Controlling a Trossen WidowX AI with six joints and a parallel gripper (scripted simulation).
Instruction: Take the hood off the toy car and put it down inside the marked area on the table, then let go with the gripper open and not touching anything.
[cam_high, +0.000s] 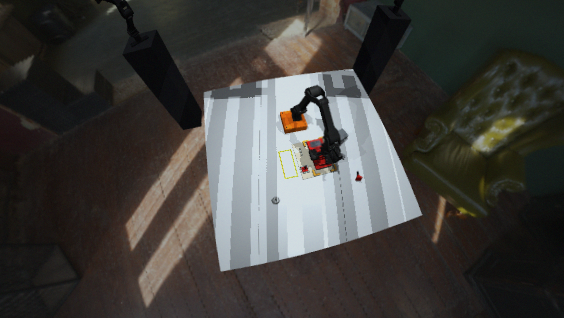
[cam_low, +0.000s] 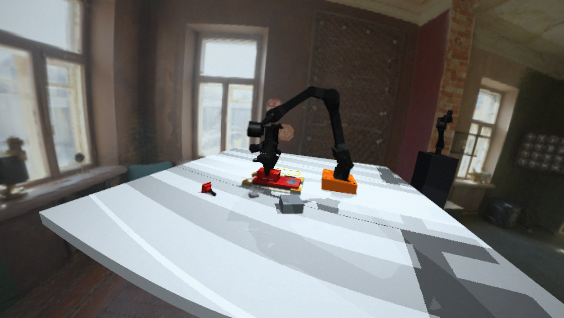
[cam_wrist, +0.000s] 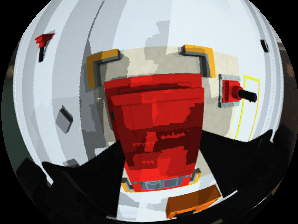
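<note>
The red hood (cam_low: 268, 174) (cam_wrist: 160, 117) is between the fingers of my gripper (cam_low: 268, 172) (cam_wrist: 161, 138), which is shut on it from both sides. The hood looks raised a little above the red toy car (cam_low: 287, 181) (cam_wrist: 150, 80), whose body shows past the hood's far edge in the wrist view. How wide the gap under it is cannot be told. In the top view the arm covers much of the hood. The marked area (cam_high: 282, 165) (cam_wrist: 252, 78) is a yellow dashed rectangle on the table, beside the car's board.
The cream board (cam_wrist: 220, 120) with yellow corner brackets bears the car and a red block (cam_high: 304, 169) (cam_wrist: 230, 91) with a black peg. A red piece (cam_high: 358, 177) (cam_low: 206, 187) (cam_wrist: 44, 39), a small nut (cam_high: 275, 200), a grey block (cam_low: 291, 204) and an orange box (cam_high: 293, 121) (cam_low: 339, 181) stand around.
</note>
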